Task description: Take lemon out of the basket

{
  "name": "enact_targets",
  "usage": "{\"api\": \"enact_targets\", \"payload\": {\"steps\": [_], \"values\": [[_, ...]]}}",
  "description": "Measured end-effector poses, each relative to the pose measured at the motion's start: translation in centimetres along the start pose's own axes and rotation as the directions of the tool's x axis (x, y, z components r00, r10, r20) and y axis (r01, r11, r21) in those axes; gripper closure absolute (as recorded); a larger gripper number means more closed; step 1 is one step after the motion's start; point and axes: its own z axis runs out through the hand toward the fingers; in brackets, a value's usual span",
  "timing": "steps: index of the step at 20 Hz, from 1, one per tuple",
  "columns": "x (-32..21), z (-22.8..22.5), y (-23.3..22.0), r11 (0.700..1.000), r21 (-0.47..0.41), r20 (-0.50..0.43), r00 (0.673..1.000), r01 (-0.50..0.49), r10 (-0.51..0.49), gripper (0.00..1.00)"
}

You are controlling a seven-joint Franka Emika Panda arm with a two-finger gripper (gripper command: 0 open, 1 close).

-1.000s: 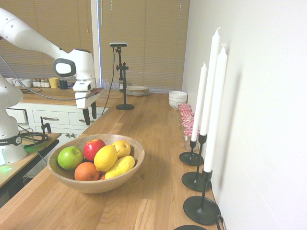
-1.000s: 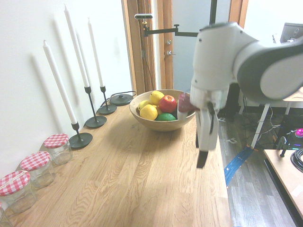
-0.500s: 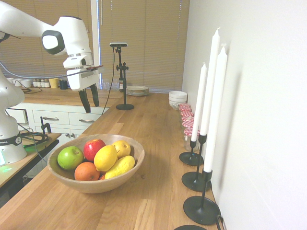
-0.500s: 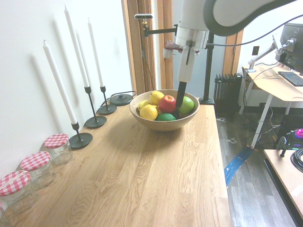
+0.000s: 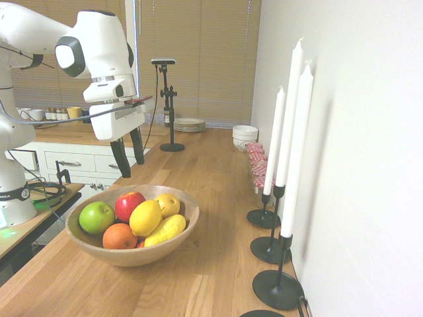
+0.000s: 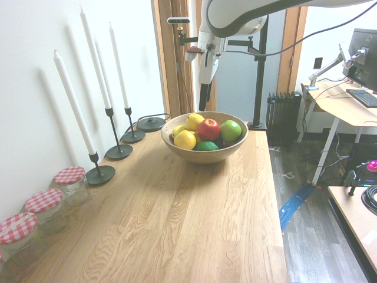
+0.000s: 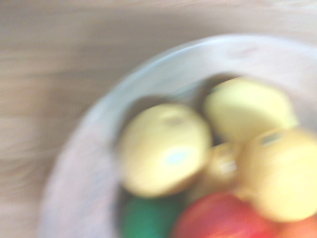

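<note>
In the first exterior view, a long wooden counter point(image 5: 218, 172) is seen running from the bottom of the frame towards the upper middle. The wide wooden basket point(image 5: 129, 259) is set at its lower left. Three white candles point(image 5: 296, 142) are held upright in black holders point(image 5: 276, 288) down the right side, well apart from the basket. White bowls point(image 5: 245, 135) are stacked near the upper middle, with plates point(image 5: 190, 124) piled to their left and jars point(image 5: 256, 162) with red-checked lids lined up below the bowls.

The gripper point(image 5: 133, 170) is held above the basket, its fingers spread apart and pointed down, with nothing grasped.

The lemon point(image 5: 145, 218) is cradled in the basket, below and slightly right of the gripper in this view. It is closely hemmed in: a long yellow fruit point(image 5: 166, 229) is placed at its lower right, a red apple point(image 5: 129, 207) at its upper left, an orange point(image 5: 119, 236) at its lower left and a rounder pale-yellow fruit point(image 5: 168, 204) at its upper right. A green apple point(image 5: 96, 218) is seated farther left, beside the basket's wall.
</note>
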Motion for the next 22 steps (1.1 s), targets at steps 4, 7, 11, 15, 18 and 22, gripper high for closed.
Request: {"api": "enact_targets", "payload": {"steps": [4,7,11,15,18,22], "values": [[4.0,0.8,1.0,1.0,0.008,0.024,0.999,-0.025,0.025,0.0],[6.3,1.9,1.2,1.0,0.003,0.033,0.999,-0.015,0.015,0.0],[8.8,4.0,1.2,1.0,-0.029,0.056,0.998,0.0,0.002,0.0],[9.9,6.7,1.2,0.999,-0.038,0.089,0.996,0.001,0.002,0.0],[10.0,8.2,0.8,0.999,-0.044,0.105,0.995,0.009,-0.004,0.0],[9.7,9.1,0.0,0.999,-0.049,0.115,0.993,0.021,-0.015,0.0]]}}
